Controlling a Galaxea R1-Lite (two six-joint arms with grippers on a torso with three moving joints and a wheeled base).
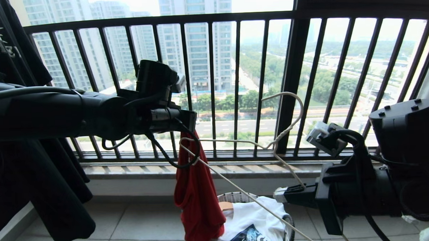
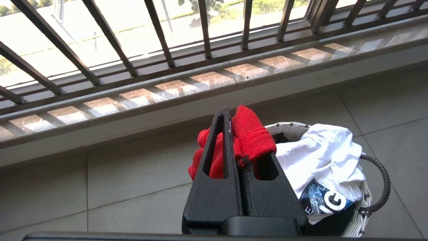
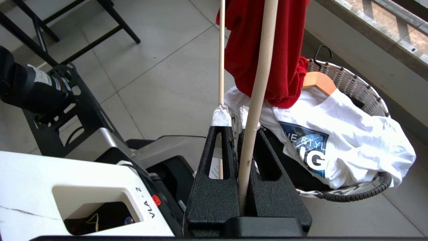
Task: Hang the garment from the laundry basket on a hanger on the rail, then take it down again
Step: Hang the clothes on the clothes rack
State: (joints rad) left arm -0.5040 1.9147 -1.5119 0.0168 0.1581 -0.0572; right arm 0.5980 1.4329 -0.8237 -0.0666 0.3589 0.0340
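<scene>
Floor: grey tiles (image 2: 100, 187); black barred window railing (image 1: 213, 85) behind.
Left end effector (image 2: 234, 134): pinching red cotton T-shirt (image 1: 197, 203).
Right end effector (image 3: 235, 117): clamped on pale wire hanger (image 1: 290, 132).
Hidden: round white woven basket (image 3: 354, 87) mostly covered by white T-shirt (image 3: 351, 140).

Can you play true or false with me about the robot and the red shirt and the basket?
1. The left gripper pinches the red T-shirt. True.
2. The right gripper is empty. False: it is shut on the wire hanger.
3. The white T-shirt lies in the laundry basket. True.
4. The red T-shirt lies flat on the floor. False: it hangs from the left gripper, its lower end over the basket.
5. The hanger's hook sits on a rail. False: it is in mid-air before the window railing.
</scene>
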